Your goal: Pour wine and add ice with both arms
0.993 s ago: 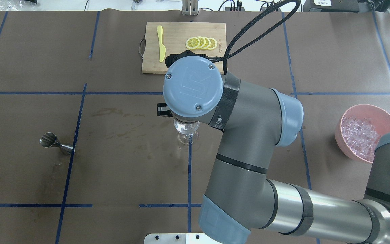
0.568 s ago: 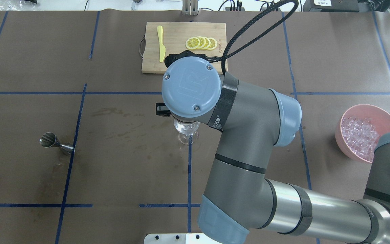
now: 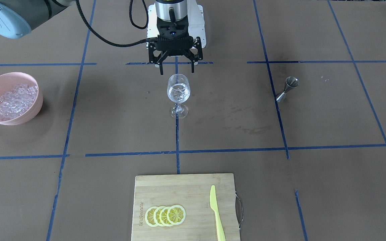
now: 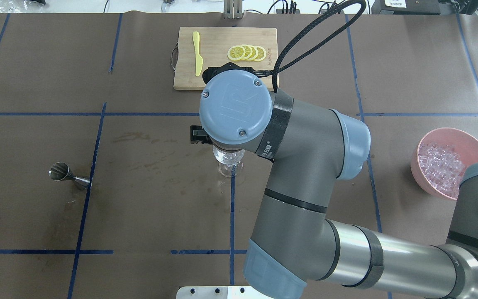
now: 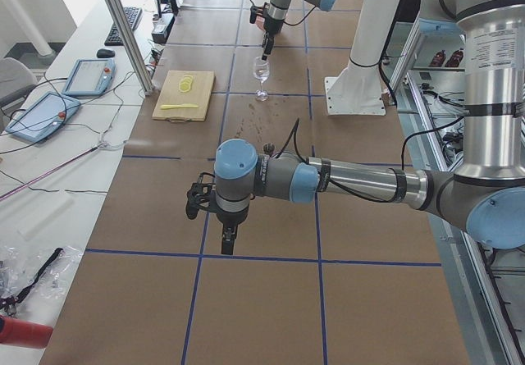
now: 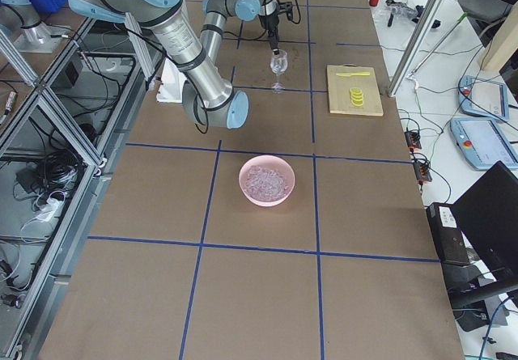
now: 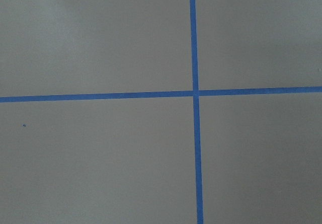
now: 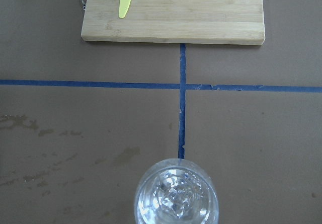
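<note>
A clear wine glass [image 3: 178, 92] stands mid-table with glassy ice pieces in its bowl, as the right wrist view [image 8: 177, 196] shows from above. My right gripper [image 3: 177, 72] hangs just above the rim, open and empty. In the overhead view the right wrist's blue cap [image 4: 235, 106] hides most of the glass [image 4: 230, 161]. More ice [image 3: 13, 98] fills a pink bowl [image 3: 28, 115] far to the robot's right. My left gripper [image 5: 227, 238] shows only in the exterior left view, low over bare table, and I cannot tell whether it is open or shut.
A steel jigger [image 3: 286, 88] stands on the robot's left side. A bamboo cutting board [image 3: 183, 187] on the far side carries lemon slices [image 3: 165, 215] and a yellow plastic knife [image 3: 217, 214]. The left wrist view shows only brown paper and crossing blue tape [image 7: 194, 93].
The right wrist wavers a little over the glass. Its gripper has opened; nothing else has moved.
</note>
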